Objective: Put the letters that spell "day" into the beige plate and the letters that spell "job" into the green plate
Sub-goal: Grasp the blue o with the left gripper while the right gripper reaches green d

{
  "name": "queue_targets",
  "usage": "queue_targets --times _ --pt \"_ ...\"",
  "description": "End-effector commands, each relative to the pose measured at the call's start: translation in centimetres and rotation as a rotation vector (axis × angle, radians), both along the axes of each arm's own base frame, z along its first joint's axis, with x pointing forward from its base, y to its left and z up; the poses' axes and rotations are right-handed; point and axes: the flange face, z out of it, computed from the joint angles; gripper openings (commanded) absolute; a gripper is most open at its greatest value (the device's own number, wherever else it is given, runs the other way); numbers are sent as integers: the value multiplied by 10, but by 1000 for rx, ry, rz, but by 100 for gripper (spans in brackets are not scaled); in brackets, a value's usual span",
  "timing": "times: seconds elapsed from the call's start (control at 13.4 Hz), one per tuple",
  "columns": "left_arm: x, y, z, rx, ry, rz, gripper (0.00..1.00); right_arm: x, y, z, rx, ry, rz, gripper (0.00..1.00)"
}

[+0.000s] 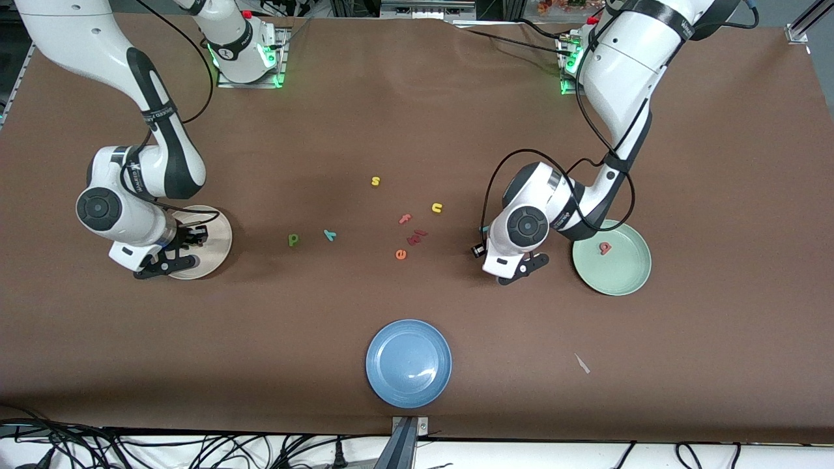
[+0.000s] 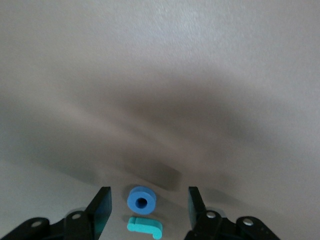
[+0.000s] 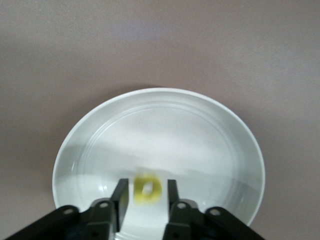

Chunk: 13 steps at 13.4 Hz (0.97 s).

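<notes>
My right gripper [image 1: 193, 247] hangs open over the beige plate [image 1: 220, 228]. In the right wrist view the yellow "a" [image 3: 147, 189] is blurred between its fingers [image 3: 120, 196], with a gap on each side, above the plate [image 3: 165, 125]. My left gripper [image 1: 518, 270] is low over the table beside the green plate [image 1: 619, 277], which holds the red-pink "b" [image 1: 605, 247]. It stands open around the blue "o" [image 2: 141, 199], touching neither side; the teal "j" [image 2: 145, 226] lies right beside the "o". The dark green "d" [image 1: 294, 240] and teal "y" [image 1: 330, 235] lie mid-table.
A yellow "s" [image 1: 375, 181], a yellow "u" [image 1: 436, 208], a salmon "f" [image 1: 405, 219], an orange "e" [image 1: 401, 254] and small red pieces [image 1: 417, 236] lie mid-table. The blue plate [image 1: 408, 362] sits near the front edge, with a pale scrap [image 1: 582, 363] toward the left arm's end.
</notes>
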Motion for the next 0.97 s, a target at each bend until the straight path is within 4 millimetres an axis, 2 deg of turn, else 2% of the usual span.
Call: queue_targets --times 0.0,0.15,0.3,0.52,0.6,0.67,0.89 --pt "-8 -7 -6 8 25 -10 68 6 26 16 71 -22 -29 100" --pt "-12 0 -12 16 38 -9 67 14 58 26 67 -33 -110 100" --pt "-11 4 -13 13 40 -2 63 11 103 28 54 -37 -217 100" --pt "-12 4 -15 11 43 5 43 2 153 17 49 -44 -392 100" --pt "-12 3 -15 10 42 6 39 0 168 16 68 -48 -428 100" --pt "-12 3 -15 11 44 6 35 -3 179 10 77 -43 -437 100" --pt "-12 3 -16 11 43 5 15 -12 189 -9 109 -77 -472 100"
